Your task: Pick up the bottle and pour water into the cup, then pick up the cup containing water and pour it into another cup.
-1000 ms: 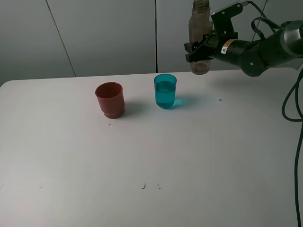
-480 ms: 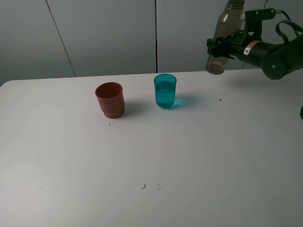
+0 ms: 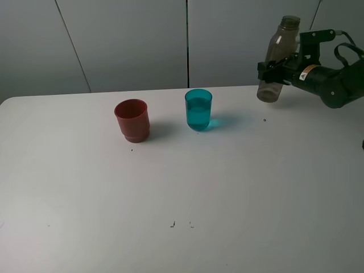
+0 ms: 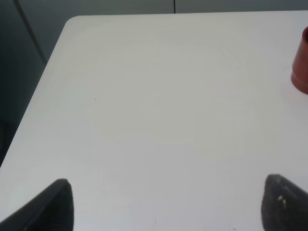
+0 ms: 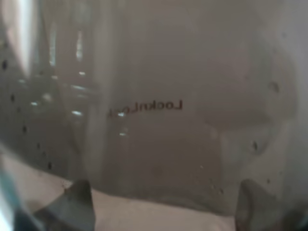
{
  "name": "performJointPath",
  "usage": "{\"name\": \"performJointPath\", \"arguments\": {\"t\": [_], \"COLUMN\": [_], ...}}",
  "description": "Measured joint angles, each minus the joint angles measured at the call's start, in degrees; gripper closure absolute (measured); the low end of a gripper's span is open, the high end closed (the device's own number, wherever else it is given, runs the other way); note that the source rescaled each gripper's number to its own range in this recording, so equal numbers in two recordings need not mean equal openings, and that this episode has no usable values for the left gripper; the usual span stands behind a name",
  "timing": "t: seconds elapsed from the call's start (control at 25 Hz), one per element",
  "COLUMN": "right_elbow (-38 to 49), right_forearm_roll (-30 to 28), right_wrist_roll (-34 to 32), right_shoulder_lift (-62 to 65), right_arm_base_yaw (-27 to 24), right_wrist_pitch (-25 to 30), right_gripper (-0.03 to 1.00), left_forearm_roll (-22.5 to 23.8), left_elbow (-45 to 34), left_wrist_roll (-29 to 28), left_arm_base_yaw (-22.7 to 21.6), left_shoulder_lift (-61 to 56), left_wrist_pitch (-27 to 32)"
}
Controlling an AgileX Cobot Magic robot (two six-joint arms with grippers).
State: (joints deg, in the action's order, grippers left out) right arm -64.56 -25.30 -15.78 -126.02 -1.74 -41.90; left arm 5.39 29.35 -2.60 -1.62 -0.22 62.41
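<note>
My right gripper (image 3: 274, 72) is shut on the smoky grey-brown bottle (image 3: 274, 62) and holds it nearly upright, its base a little above the table at the far right. The bottle fills the right wrist view (image 5: 154, 106). The teal tumbler (image 3: 198, 109) stands upright with water in it, left of the bottle. The red cup (image 3: 132, 120) stands upright left of the tumbler; its edge shows in the left wrist view (image 4: 301, 67). My left gripper (image 4: 163, 204) is open and empty over bare table, far from the cups.
The white table (image 3: 182, 199) carries a few small dark specks near its front middle (image 3: 172, 224). Grey wall panels stand behind the table's far edge. The table's left corner shows in the left wrist view (image 4: 72, 21).
My right gripper has carried the bottle rightward away from the tumbler, then lowered it toward the table. The cups have not moved.
</note>
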Motion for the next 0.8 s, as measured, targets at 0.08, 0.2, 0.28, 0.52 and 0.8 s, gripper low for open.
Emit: {"name": "performJointPath", "arguments": {"t": [0.08,0.2,0.28,0.52,0.8], "right_elbow": [0.00,0.00,0.00,0.00,0.00], "right_forearm_roll": [0.00,0.54,1.00,1.78,1.91], "right_wrist_roll": [1.77,4.23,5.42,6.17,6.17], "right_shoulder_lift": [-0.95,-2.21,-3.06,-3.67,-3.67], "right_arm_base_yaw": [0.00,0.00,0.00,0.00,0.00], "right_wrist_pitch": [-0.95,-1.96,-2.47,-3.62,-3.62], "right_gripper": [0.97,0.97,0.97,0.97,0.97], "left_forearm_roll": [0.00,0.00,0.00,0.00,0.00], "left_elbow": [0.00,0.00,0.00,0.00,0.00], "left_wrist_roll": [0.00,0.00,0.00,0.00,0.00], "left_arm_base_yaw": [0.00,0.00,0.00,0.00,0.00], "left_shoulder_lift": [0.00,0.00,0.00,0.00,0.00], "left_wrist_pitch": [0.00,0.00,0.00,0.00,0.00]}}
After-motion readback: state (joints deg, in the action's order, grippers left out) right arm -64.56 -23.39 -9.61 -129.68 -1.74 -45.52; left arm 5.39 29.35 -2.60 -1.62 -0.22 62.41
